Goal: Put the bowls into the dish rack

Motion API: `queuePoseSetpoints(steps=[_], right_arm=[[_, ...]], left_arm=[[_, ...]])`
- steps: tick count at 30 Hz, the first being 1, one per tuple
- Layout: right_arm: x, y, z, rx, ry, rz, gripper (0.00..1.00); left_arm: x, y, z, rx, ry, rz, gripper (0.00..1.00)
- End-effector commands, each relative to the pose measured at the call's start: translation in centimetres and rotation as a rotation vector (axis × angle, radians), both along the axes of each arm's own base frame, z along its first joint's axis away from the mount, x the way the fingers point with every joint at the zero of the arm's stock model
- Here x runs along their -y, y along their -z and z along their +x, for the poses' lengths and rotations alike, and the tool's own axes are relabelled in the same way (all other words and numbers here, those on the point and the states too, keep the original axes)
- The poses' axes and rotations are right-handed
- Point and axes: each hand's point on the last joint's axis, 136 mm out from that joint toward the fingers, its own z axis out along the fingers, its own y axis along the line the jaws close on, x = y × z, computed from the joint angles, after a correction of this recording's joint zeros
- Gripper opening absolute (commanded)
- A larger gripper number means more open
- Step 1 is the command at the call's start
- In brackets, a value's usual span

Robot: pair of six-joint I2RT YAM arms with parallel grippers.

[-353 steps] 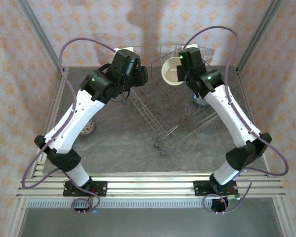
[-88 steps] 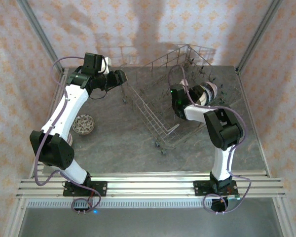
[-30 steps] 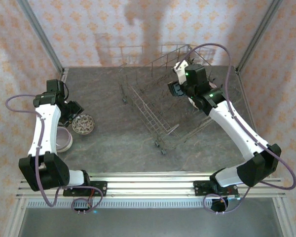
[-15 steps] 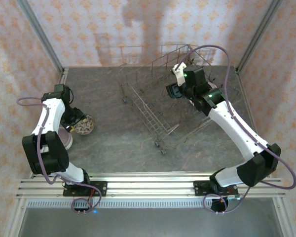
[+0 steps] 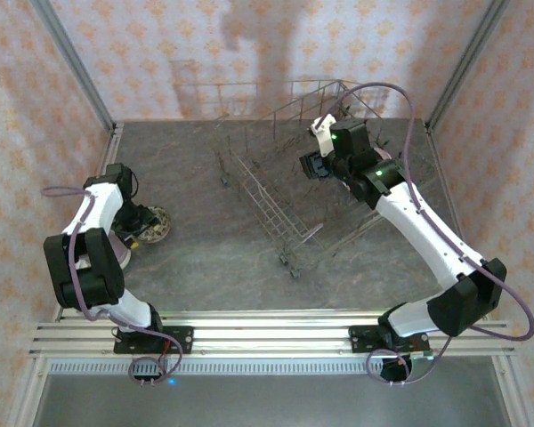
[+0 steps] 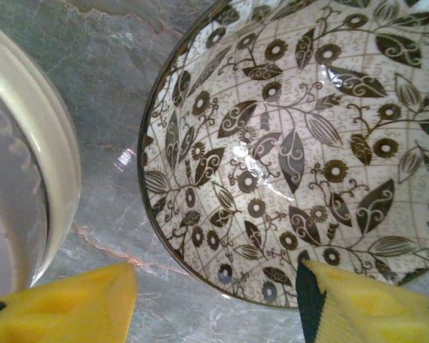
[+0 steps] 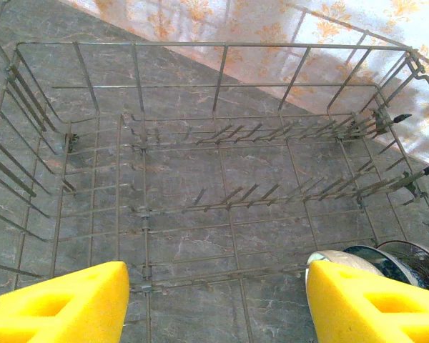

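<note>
Jaws wide, empty: left straddling patterned bowl [image 6: 286,157] rim by table [image 5: 249,267] left edge for pickup; right poised above rack [image 7: 222,179].

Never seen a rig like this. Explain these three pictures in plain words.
Two robot arms are bolted to a grey table. The overhead picture shows both: the left arm bends down to a patterned bowl, the right arm reaches over the wire dish rack. The other two pictures come from cameras on the wrists; the yellow pads are the jaws. The left jaws are open at the patterned bowl's rim, beside a pale bowl. The right jaws are open and empty above the rack.
</note>
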Motion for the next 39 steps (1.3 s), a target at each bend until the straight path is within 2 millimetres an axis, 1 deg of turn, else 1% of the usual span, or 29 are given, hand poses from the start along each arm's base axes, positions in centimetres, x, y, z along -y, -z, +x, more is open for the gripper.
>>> queuePoseSetpoints(steps=[1, 10, 13, 19, 29, 39], right_arm=[[0.2, 0.8, 0.0, -0.020, 0.016, -0.010, 0.66], [0.3, 0.9, 0.2, -0.018, 0.019, -0.018, 0.66], [0.3, 0.8, 0.3, -0.015, 0.021, -0.019, 0.66], [0.2, 1.1, 0.4, -0.018, 0.022, -0.023, 0.66], [0.3, 1.1, 0.5, -0.013, 0.022, -0.035, 0.66], [0.6, 0.8, 0.4, 0.000, 0.027, -0.045, 0.66]], left_arm=[[-0.2, 1.1, -0.7, -0.032, -0.036, -0.005, 0.63], [0.0, 1.6, -0.4, -0.036, -0.038, -0.021, 0.61], [0.1, 1.4, -0.2, -0.025, -0.037, -0.020, 0.59], [0.5, 1.9, -0.3, -0.050, -0.014, -0.030, 0.54], [1.4, 1.9, 0.2, -0.070, 0.036, -0.043, 0.43], [3.3, 2.1, 1.1, -0.093, 0.139, -0.067, 0.28]])
